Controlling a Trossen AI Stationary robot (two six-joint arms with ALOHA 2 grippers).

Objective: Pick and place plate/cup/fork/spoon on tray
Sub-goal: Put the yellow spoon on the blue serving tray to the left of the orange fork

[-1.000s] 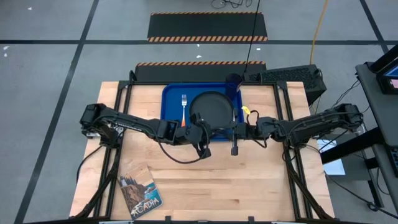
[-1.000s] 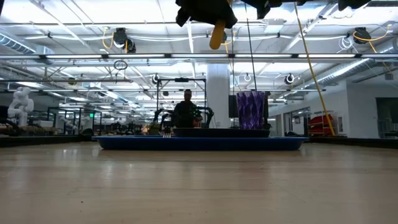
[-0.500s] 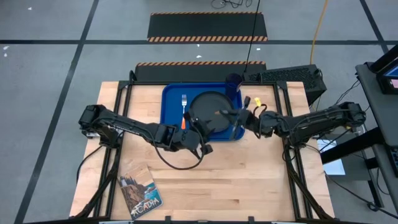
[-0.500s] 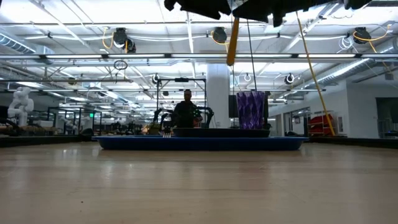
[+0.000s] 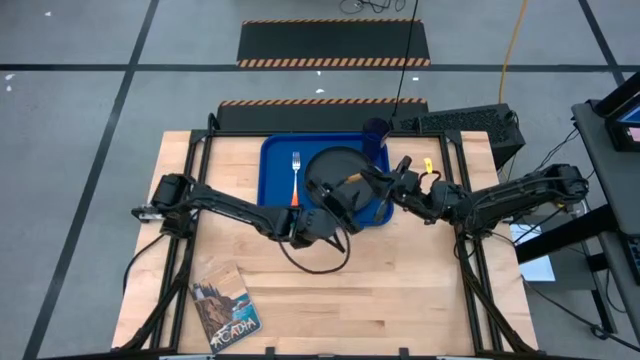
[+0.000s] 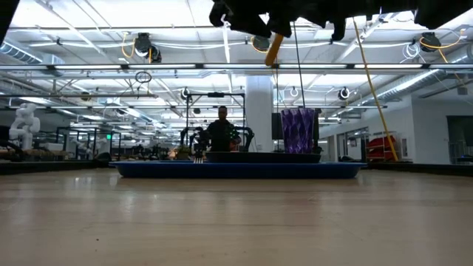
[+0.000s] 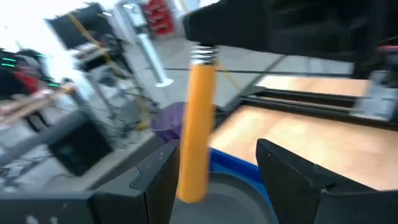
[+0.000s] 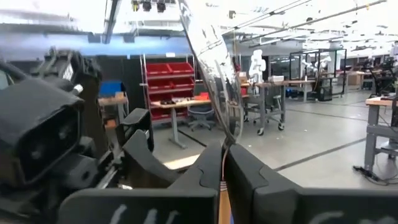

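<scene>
Your right gripper (image 5: pixel 372 184) is pinched on the yellow-orange-handled metal spoon (image 7: pixel 194 127), high over the round black plate (image 5: pixel 337 172) in the bright blue tray (image 5: pixel 275 165). The left gripper (image 5: pixel 345 196), fingers spread, is moving in to take the handle. Next, close the left gripper on the spoon's handle while the right holds it still.

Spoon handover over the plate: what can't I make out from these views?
- Spoon bowl: hidden by the right pincer in the left wrist view; cut off in the low view.
- Plate centre: covered by both arms in the high view.
- Left pincer: blurred, apparently open either side of the handle.
</scene>
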